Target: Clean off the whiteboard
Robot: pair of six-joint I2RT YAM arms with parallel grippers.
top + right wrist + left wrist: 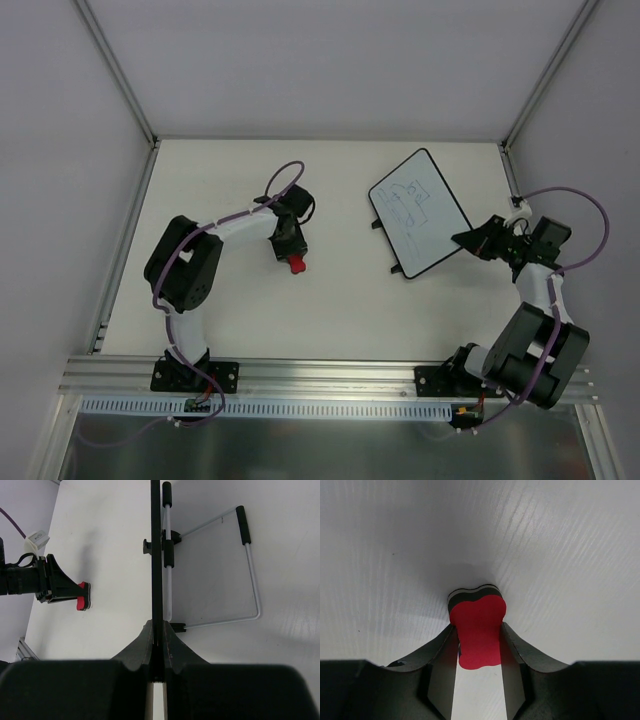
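Top external: high overhead, looking straight down, far off. Takes in the whole whiteboard [418,212], with the red eraser [296,265] to its left.
Right wrist: hard against the whiteboard, edge-on, also sees the eraser.
Left wrist: very close on the eraser, facing the table [560,555].

My right gripper [468,240] clamps the right edge of the flat white black-framed whiteboard [415,210], right of centre on the white tabletop [250,320]. My left gripper [292,258] pinches the small red foam eraser block [297,266], well left of the board, its dark face toward the tabletop.
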